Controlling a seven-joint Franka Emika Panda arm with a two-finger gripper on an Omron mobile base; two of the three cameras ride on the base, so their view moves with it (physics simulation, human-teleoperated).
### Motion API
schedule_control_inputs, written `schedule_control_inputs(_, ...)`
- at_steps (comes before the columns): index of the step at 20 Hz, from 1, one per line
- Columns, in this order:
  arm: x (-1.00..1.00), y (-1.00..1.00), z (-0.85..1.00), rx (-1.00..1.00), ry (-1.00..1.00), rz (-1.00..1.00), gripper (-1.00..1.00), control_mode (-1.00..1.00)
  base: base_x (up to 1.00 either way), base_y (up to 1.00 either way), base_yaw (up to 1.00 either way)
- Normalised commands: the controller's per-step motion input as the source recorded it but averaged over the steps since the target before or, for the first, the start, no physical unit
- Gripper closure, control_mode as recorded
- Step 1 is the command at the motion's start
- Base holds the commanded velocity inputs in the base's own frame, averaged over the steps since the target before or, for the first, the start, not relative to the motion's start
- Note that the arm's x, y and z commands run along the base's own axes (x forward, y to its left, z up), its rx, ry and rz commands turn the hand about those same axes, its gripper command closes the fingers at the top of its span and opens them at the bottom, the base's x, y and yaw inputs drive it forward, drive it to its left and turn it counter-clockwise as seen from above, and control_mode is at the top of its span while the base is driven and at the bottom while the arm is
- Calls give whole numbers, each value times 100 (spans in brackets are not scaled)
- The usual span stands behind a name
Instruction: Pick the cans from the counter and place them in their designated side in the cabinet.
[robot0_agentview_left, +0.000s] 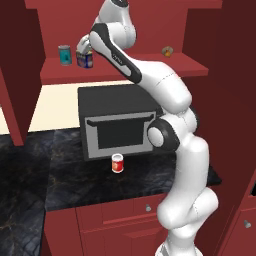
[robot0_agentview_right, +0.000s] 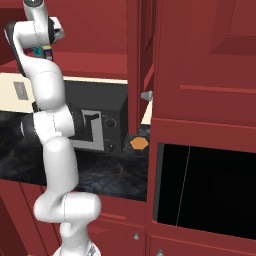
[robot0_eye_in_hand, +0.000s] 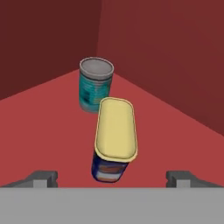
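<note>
My hand (robot0_eye_in_hand: 112, 179) hangs wide apart over the navy-blue can (robot0_eye_in_hand: 114, 138) on the cabinet shelf (robot0_agentview_left: 150, 70), gripping nothing. The teal can (robot0_eye_in_hand: 95, 85) stands just behind it. The red can (robot0_agentview_left: 117, 163) waits far below on the tabletop (robot0_agentview_left: 60, 175), lower middle of the left base view.

We see the navy-blue can (robot0_eye_in_hand: 114, 144) at the centre of the frame, its yellow top facing us, standing on the dark red cabinet shelf (robot0_eye_in_hand: 48, 131); just beyond it, toward the upper left of centre, stands the teal can (robot0_eye_in_hand: 95, 85) with its grey rim, close to the blue one; behind both, two dark red cabinet walls (robot0_eye_in_hand: 166, 48) meet in a corner at the top; the gripper (robot0_eye_in_hand: 114, 178) shows its two dark fingertips (robot0_eye_in_hand: 41, 178) at lower left and lower right, spread wide on either side of the blue can and clear of it.
</note>
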Motion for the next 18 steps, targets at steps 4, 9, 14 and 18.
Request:
schedule_control_inputs(4, -42, -26, -7, 0, -10, 1, -100, -100, 0, 0, 0)
schedule_control_inputs(9, -49, -25, -1, 0, -16, 4, -100, -100, 0, 0, 0)
schedule_control_inputs(14, -59, -24, -8, 1, -19, 5, -100, -100, 0, 0, 0)
schedule_control_inputs(18, -69, -24, -19, 1, -20, 7, -100, -100, 0, 0, 0)
